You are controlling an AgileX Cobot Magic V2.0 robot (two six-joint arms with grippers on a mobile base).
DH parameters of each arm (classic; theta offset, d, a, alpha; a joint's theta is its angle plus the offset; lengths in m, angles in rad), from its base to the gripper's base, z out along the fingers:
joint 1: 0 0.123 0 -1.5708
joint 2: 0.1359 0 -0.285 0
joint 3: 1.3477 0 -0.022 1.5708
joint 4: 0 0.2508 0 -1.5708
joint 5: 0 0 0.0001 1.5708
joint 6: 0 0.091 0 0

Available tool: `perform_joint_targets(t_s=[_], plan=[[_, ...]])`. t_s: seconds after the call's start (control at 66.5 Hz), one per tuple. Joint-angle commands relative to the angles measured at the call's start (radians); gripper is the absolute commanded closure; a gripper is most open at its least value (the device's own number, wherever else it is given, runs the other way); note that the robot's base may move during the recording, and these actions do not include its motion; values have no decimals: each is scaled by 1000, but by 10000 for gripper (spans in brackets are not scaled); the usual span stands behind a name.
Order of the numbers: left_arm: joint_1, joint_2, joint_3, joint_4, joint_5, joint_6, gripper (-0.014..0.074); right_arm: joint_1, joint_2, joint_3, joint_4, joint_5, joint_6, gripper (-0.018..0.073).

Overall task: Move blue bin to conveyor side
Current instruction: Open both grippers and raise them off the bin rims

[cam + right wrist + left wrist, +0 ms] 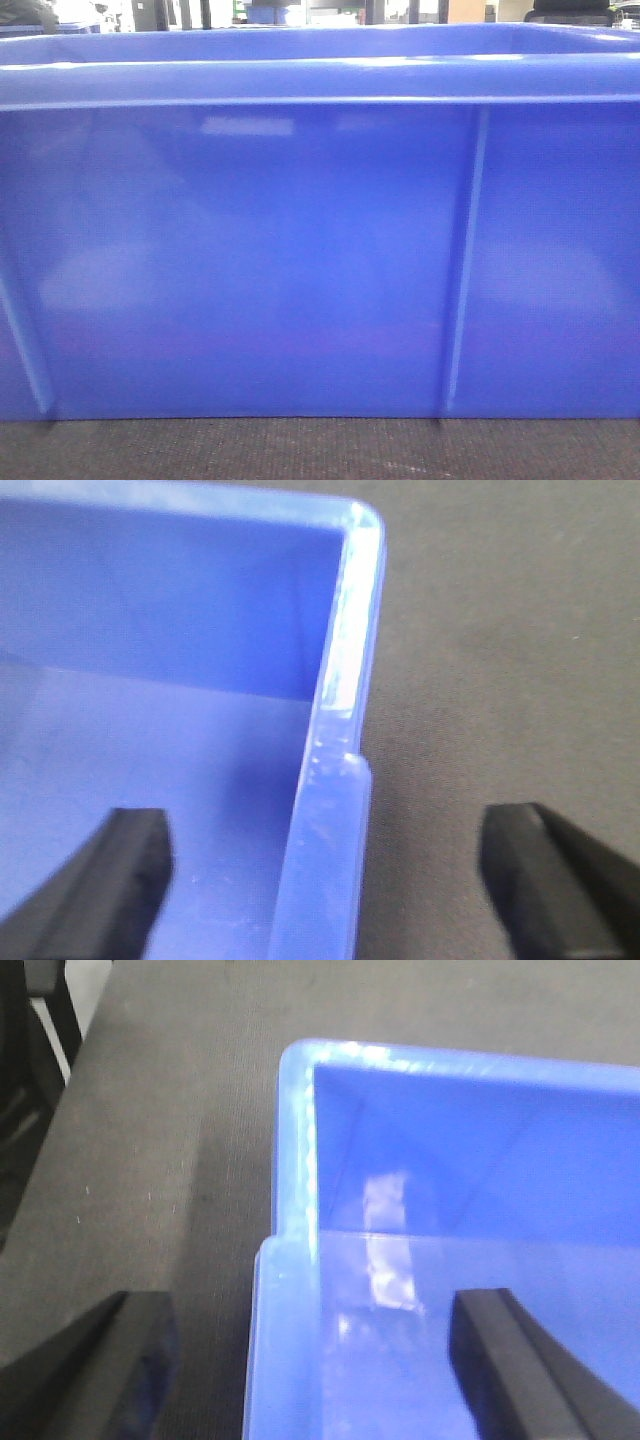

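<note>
Both grippers straddle opposite side walls of the blue bin [300,270] on the dark woven table [160,1110]: left gripper [310,1360] and right gripper [325,880], jaws wide, nothing clamped (conveyor unseen). Grasp and move apparently remain.

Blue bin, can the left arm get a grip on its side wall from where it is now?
Probably yes. The left gripper is open, with one finger outside the blue bin and one inside, straddling the wall's rim. Nothing sits between the fingers and the wall.
</note>
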Motion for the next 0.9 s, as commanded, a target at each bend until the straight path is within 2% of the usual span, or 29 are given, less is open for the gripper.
perform_joint_targets(t_s=[0.0, 0.15, 0.241, 0.331, 0.436, 0.541, 0.662, 0.887], plan=[[2, -67, -7, -2, -7, 7, 314, -4, -36, -52, -12, 52, -7, 179], [2, -169, -7, 0, -26, 7, 631, -4, -84, -118, -12, 81, -7, 504], [2, -209, -7, 18, -136, 7, 588, -4, -106, -135, -12, 67, -7, 659], [2, -238, -7, 20, -195, 7, 580, -4, -126, -157, -11, 75, -7, 636], [2, -269, -7, 20, -176, 7, 590, -4, -154, -182, -11, 142, -7, 634], [2, -299, 4, 20, -144, 7, 593, -4, -215, -152, -21, 134, -7, 637], [2, -357, 86, 4, -167, 7, 593, -4, -332, -3, -41, -1, -7, 638], [2, -533, 331, -2, -267, 7, 593, -4, -603, 406, -83, -298, -7, 638]])
